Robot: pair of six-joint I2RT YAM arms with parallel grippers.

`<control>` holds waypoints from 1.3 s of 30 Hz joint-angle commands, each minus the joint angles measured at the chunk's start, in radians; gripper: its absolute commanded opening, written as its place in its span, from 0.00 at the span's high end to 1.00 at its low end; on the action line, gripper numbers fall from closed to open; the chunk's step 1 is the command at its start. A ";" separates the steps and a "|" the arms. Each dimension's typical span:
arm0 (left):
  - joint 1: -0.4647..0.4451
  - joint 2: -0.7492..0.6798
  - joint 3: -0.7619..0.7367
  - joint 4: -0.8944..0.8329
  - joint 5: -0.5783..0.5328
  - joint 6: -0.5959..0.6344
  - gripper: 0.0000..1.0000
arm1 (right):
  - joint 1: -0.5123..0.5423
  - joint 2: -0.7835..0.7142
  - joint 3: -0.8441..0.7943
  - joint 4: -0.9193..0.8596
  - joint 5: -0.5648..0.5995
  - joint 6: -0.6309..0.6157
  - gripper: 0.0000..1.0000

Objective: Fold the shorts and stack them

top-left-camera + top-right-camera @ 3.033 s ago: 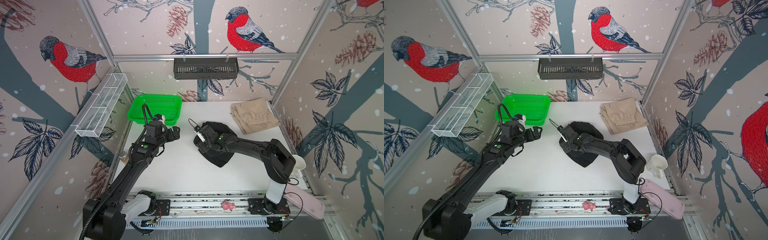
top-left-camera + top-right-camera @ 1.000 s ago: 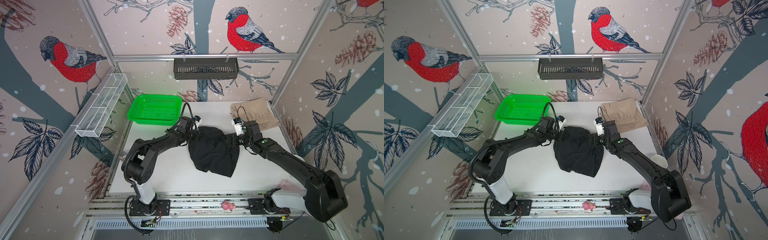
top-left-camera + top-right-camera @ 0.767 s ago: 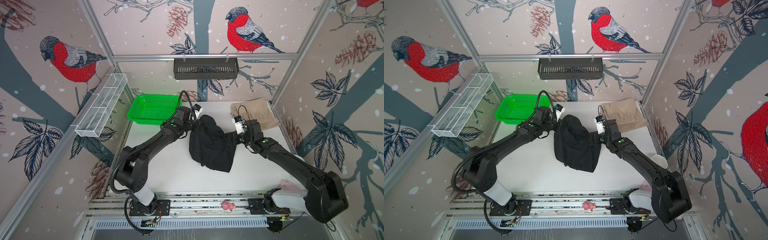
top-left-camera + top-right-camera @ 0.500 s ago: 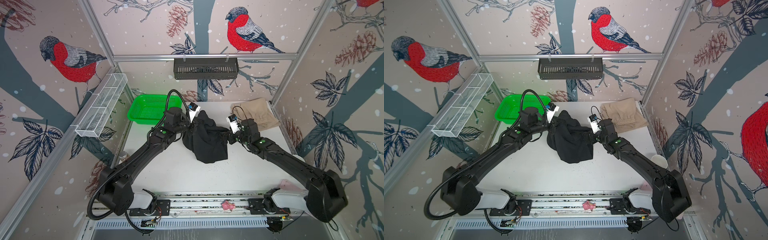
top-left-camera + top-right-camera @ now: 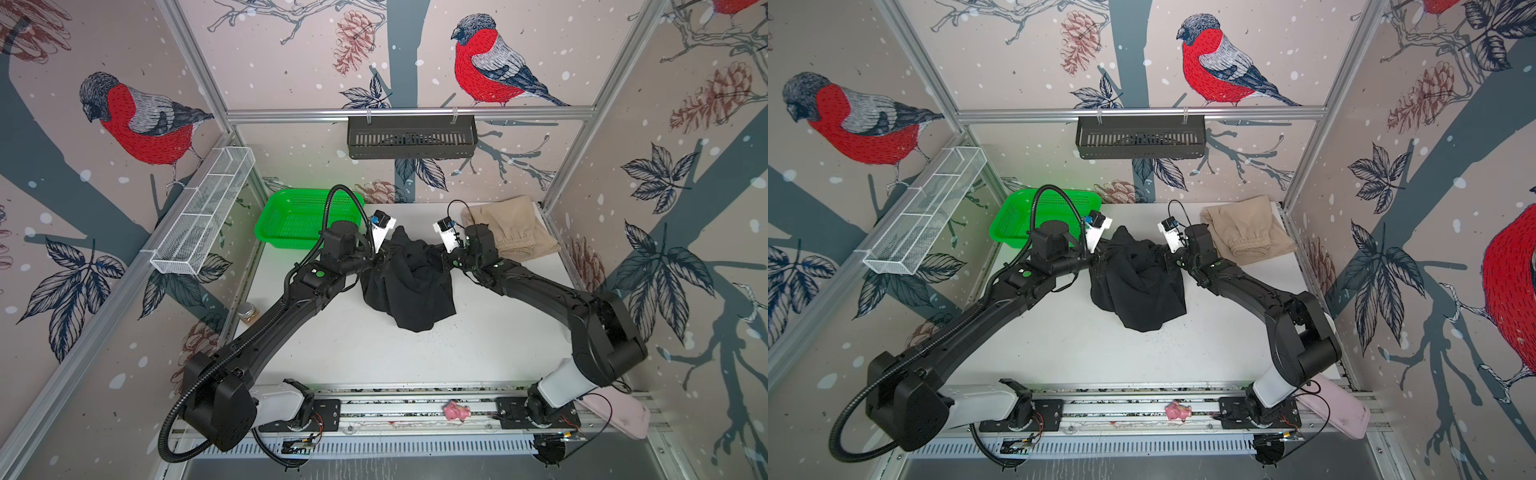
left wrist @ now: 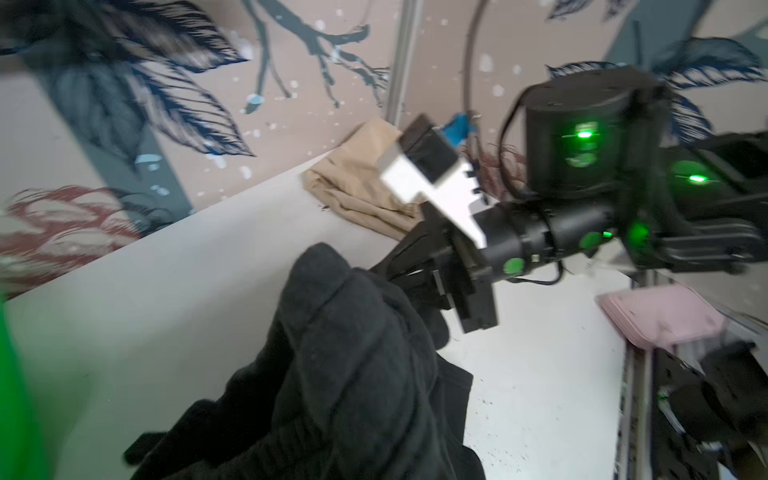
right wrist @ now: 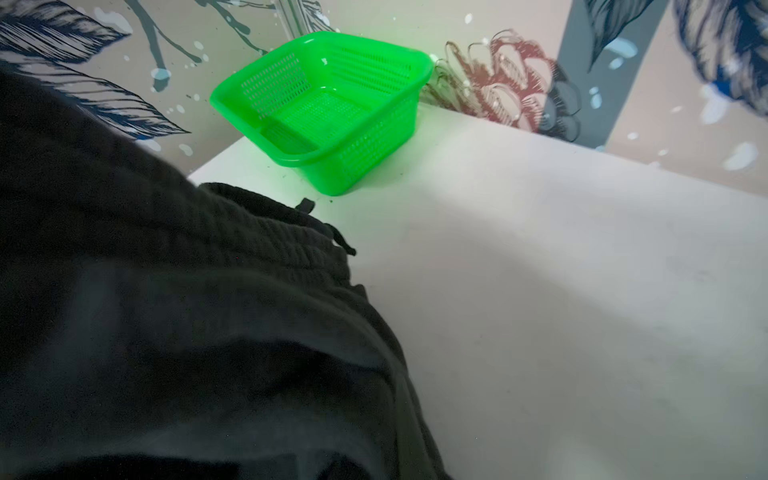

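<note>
The black shorts hang bunched between my two grippers over the back middle of the table, their lower part resting on the white top. My left gripper is shut on their left upper edge, its fingers buried in the cloth. The right gripper is shut on the right upper edge; in the left wrist view its fingers pinch the black fabric. The ribbed waistband shows in the right wrist view. The beige shorts lie folded at the back right corner.
A green basket stands at the back left, just behind my left wrist. A black shelf hangs on the back wall, a white wire rack on the left wall. A small jar sits at the table's left edge.
The black shorts, lying on the table a few seconds ago, are now lifted and bunched. My left gripper rose with its edge. The right gripper closed on the other edge.
</note>
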 commanded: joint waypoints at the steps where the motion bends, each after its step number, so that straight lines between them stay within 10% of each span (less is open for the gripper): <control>1: 0.006 -0.026 0.069 -0.151 -0.461 -0.090 0.99 | -0.020 -0.099 0.023 -0.146 0.154 0.025 0.98; 3: 0.026 -0.042 0.079 -0.221 -0.626 -0.156 0.95 | -0.025 -0.165 0.001 -0.266 0.262 0.054 0.98; 10: 0.114 -0.086 -0.172 -0.083 -0.412 -0.290 0.85 | -0.022 -0.331 -0.318 -0.256 0.268 0.273 0.73; 18: 0.116 -0.087 -0.239 -0.145 -0.398 -0.361 0.04 | 0.037 -0.520 -0.342 -0.291 0.307 0.223 0.24; 20: 0.120 -0.120 -0.252 -0.132 -0.400 -0.375 0.03 | 0.038 -0.508 -0.324 -0.239 0.298 0.199 0.17; 28: 0.264 -0.173 -0.340 -0.111 -0.470 -0.478 0.03 | 0.120 -0.035 0.032 -0.148 0.250 0.041 0.10; 39: 0.374 -0.038 -0.466 0.109 -0.440 -0.473 0.03 | 0.183 0.695 0.835 -0.601 0.012 -0.366 0.09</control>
